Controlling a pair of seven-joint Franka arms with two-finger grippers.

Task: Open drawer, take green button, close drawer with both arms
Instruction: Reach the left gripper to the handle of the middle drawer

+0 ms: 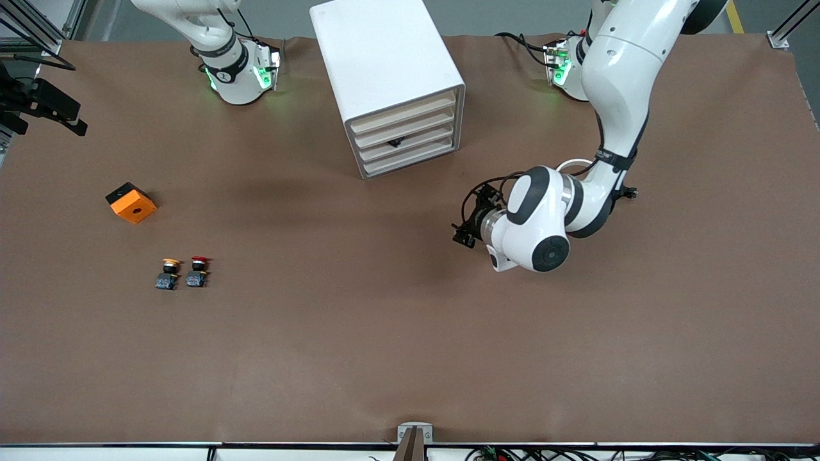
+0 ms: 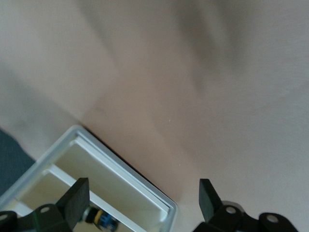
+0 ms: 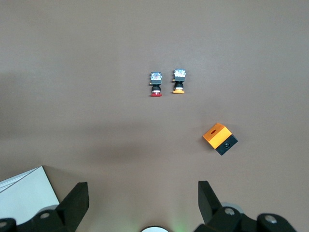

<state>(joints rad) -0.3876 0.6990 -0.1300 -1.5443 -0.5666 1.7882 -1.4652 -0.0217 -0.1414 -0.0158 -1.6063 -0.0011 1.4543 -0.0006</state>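
The left hand [image 1: 462, 225] hovers open near the cabinet [image 1: 391, 80], whose four drawers [image 1: 410, 137] sit shut; they look light and slippery, best hooked by the front lip, while the right hand [image 3: 143, 200] waits open.

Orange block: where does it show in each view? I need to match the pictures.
Front view: orange block toward the right arm's end, farther from the camera than the red-capped button.
Left wrist view: not in it.
Right wrist view: the block lies near that button.
Shared landmark: white cabinet, in all three.
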